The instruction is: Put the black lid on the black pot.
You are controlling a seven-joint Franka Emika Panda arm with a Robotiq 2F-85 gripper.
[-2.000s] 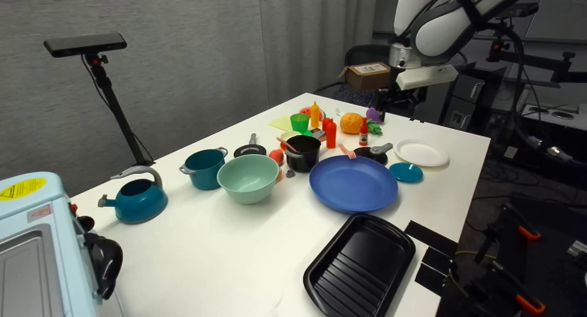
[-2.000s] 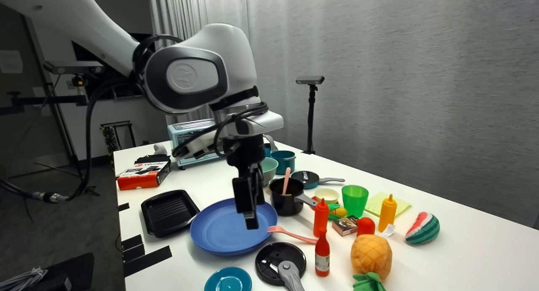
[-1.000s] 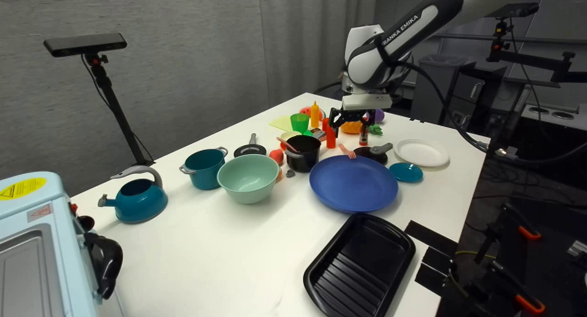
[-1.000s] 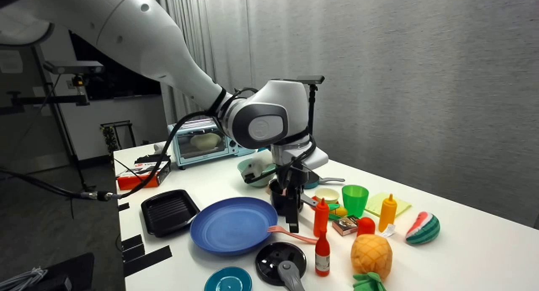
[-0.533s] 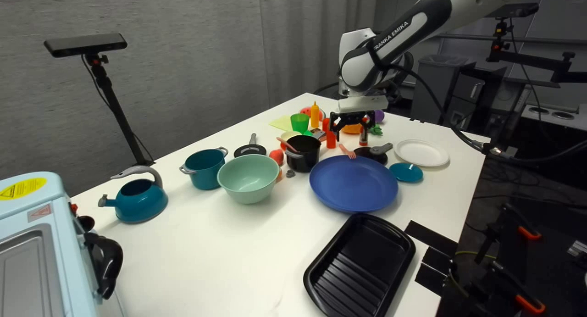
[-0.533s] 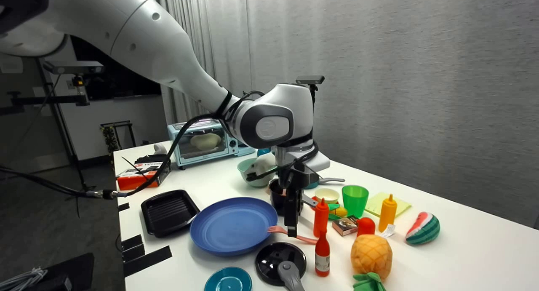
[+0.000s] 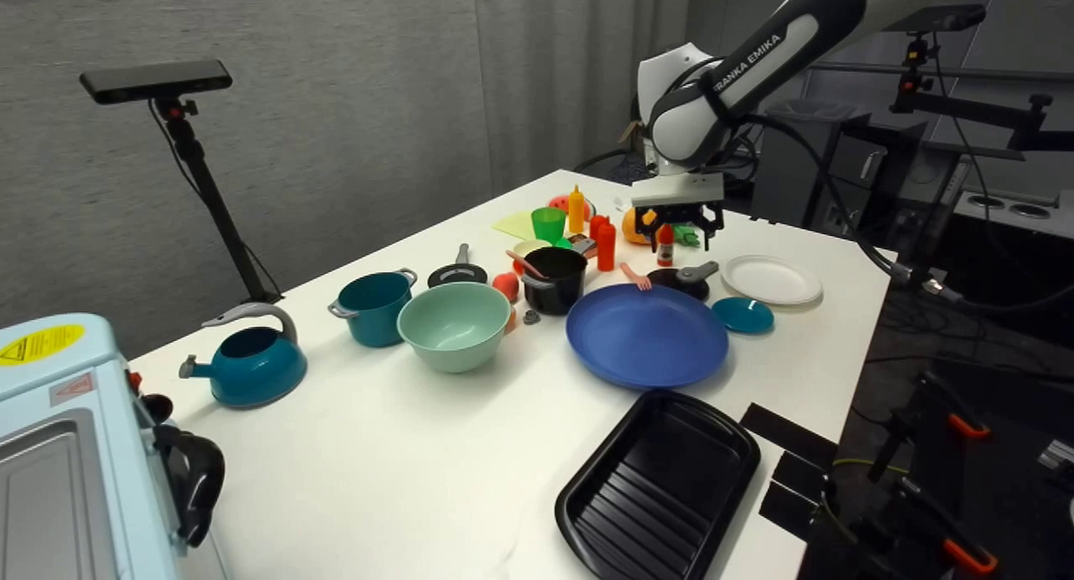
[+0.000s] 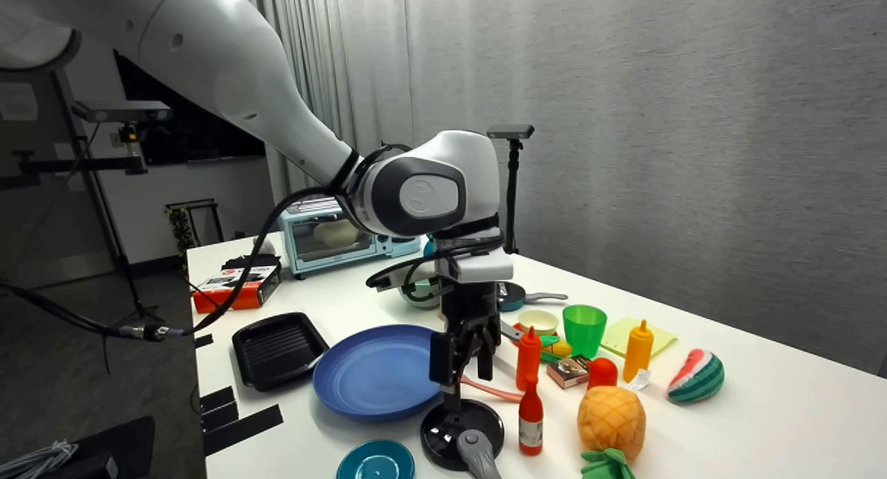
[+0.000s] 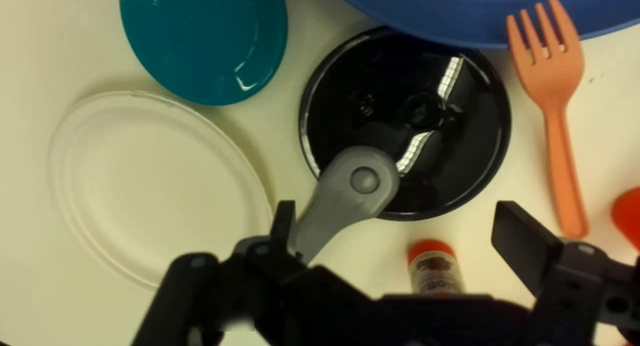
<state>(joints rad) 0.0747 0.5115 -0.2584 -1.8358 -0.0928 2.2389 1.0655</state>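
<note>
Our gripper (image 9: 397,223) hangs with empty jaws apart, we think in order to receive the grey handle (image 9: 346,197) reaching beyond the black lid (image 9: 400,118).

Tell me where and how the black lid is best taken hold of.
Likely by its grey handle, from above, the open gripper closing across the narrow width. The black lid lies flat, its edge offering little to pinch; the handle juts past it, away from the blue plate, which hides part of the lid's edge in the wrist view.
</note>
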